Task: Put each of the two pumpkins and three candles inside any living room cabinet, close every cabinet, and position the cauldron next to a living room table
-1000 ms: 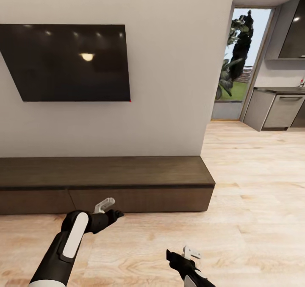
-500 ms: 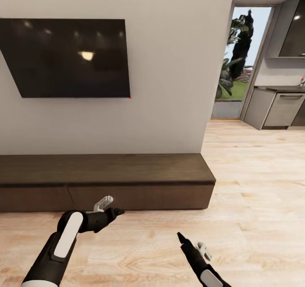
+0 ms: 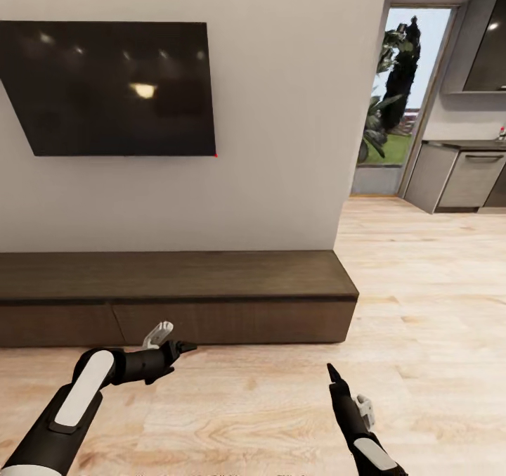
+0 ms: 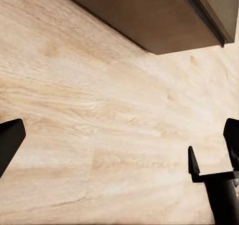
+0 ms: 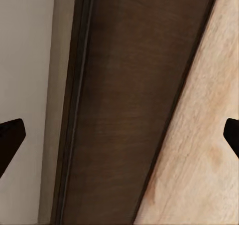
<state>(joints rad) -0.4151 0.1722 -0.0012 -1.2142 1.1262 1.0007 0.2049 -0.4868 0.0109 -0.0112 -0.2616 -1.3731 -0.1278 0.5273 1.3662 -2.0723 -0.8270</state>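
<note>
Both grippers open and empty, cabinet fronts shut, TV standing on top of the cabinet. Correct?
Not quite. The TV is mounted on the wall above the cabinet, not standing on it; the head view shows bare wall between them. The rest holds: left gripper and right gripper are open and empty, and the cabinet fronts are shut.

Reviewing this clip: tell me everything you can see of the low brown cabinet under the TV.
The cabinet is a long, low unit in dark-brown wood grain with a flat top. It stands on the light wood floor against the white wall, below the wall-mounted TV. Its plain front has no handles; a vertical seam divides the panels, which look shut. Its right end stops near the wall's corner. Nothing touches it; the left end effector hovers just before its front.
</note>
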